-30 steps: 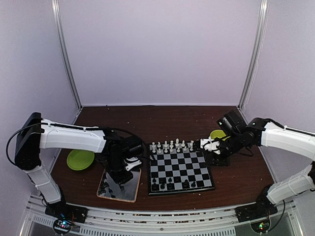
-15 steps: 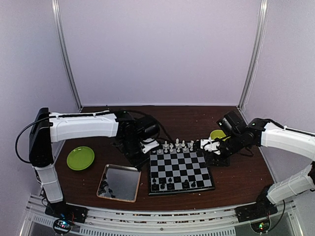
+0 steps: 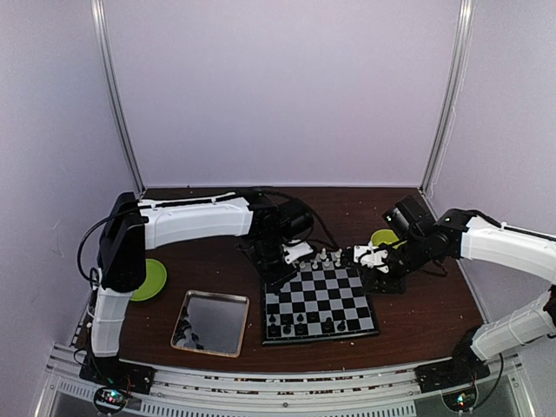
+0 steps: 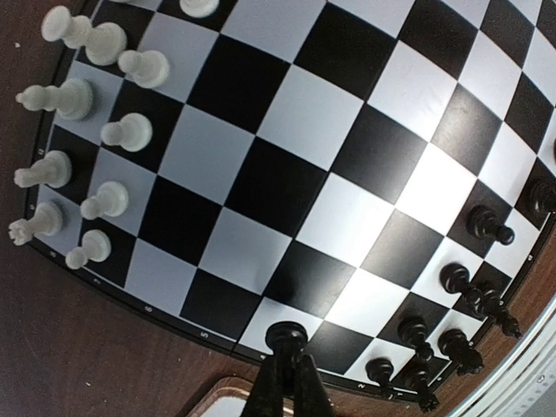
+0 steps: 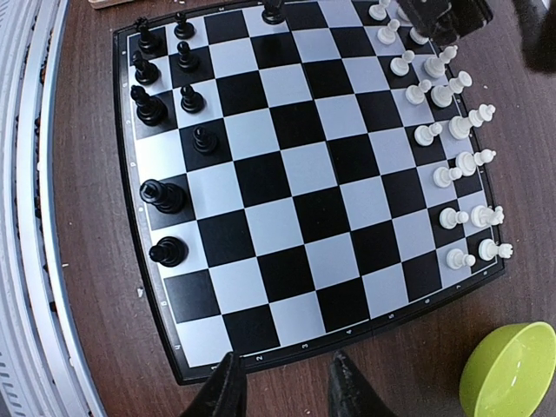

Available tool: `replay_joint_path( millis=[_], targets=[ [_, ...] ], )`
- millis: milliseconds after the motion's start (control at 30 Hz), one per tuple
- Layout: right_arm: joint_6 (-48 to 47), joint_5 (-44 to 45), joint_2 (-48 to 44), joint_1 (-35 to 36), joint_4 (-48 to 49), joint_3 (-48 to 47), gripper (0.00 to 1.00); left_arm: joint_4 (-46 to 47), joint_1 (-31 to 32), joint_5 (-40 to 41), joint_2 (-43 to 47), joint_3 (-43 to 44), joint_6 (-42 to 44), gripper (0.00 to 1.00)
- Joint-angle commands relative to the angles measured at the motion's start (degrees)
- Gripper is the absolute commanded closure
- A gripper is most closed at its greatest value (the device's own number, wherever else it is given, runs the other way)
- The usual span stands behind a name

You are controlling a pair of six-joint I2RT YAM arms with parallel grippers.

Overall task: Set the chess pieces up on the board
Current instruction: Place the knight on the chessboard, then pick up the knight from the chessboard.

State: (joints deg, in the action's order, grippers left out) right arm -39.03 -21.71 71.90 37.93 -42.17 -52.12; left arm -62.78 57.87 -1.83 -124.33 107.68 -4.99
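Observation:
The board (image 3: 320, 294) lies at table centre, with white chess pieces (image 3: 323, 257) along its far edge and black chess pieces (image 3: 300, 327) along its near edge. My left gripper (image 3: 295, 254) hovers over the middle of the board's left edge. In the left wrist view it (image 4: 288, 358) is shut on a black piece (image 4: 287, 334) above the board's (image 4: 287, 174) left rim, with white pieces (image 4: 87, 95) and black pieces (image 4: 460, 282) to either side. My right gripper (image 3: 372, 257) is open and empty; in its wrist view it (image 5: 285, 372) is just off the board's (image 5: 304, 174) right rim.
A shiny metal tray (image 3: 211, 323) lies left of the board. A green plate (image 3: 149, 280) sits far left, partly behind the left arm. A green bowl (image 3: 382, 237) stands by the right gripper and also shows in the right wrist view (image 5: 512, 369).
My left arm has swung from over the metal tray to the right and away, to the middle of the board's left edge, carrying the black piece. The right arm has not moved.

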Motion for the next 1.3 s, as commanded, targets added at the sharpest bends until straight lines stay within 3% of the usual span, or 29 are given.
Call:
replay_joint_path(
  millis=[0,100,333,600,867,1067,1267],
  targets=[
    [0.1,0.9,-0.5,-0.2,0.4,0.4,0.67,-1.2,0.5,-3.1,-1.7,3.1,1.4,1.0],
    [0.0,0.9,-0.1,-0.2,0.3,0.3,0.67,-1.3,0.7,-3.5,-3.0,3.9,1.4,0.98],
    [0.4,0.4,0.0,-0.2,0.4,0.0,0.67,-2.0,0.5,-2.2,-1.3,6.1,2.0,0.73],
    [2.1,-5.5,1.1,-0.2,-2.4,-7.3,0.66,-0.6,-7.6,3.6,11.2,3.9,2.5,0.7],
    [10.1,-2.7,15.7,4.6,-3.1,-21.2,0.6,17.4,-21.9,8.0,29.2,-10.7,-0.3,0.6],
    [13.8,-3.5,29.1,9.5,-5.6,-31.2,0.58,30.5,-29.2,2.9,39.9,-25.4,0.7,0.56],
    [17.5,-3.8,41.5,11.7,-8.6,-42.5,0.57,28.1,-29.7,2.6,40.2,-23.8,0.6,0.56]
  ],
)
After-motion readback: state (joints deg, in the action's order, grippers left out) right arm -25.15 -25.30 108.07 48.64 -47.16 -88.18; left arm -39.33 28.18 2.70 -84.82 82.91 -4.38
